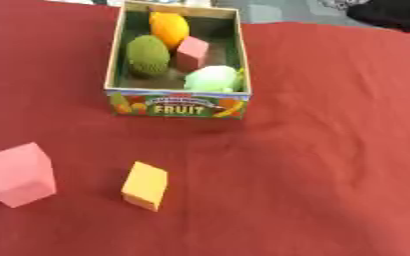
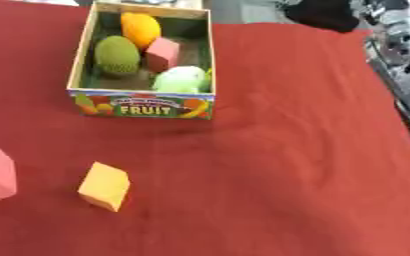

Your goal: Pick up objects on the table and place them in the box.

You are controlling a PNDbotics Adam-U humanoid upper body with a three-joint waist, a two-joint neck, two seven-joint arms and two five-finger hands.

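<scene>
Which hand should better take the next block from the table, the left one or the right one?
Probably the left. Both remaining blocks, the pink block and the orange block, lie on the robot's left of the red cloth. Just part of the right hand is in view, so this rests on position only.

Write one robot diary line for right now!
box: orange fruit, green fruit, pale green thing, small pink block inside | tablecloth: big pink block, orange block waiting | hands: right partly seen, left unseen
</scene>
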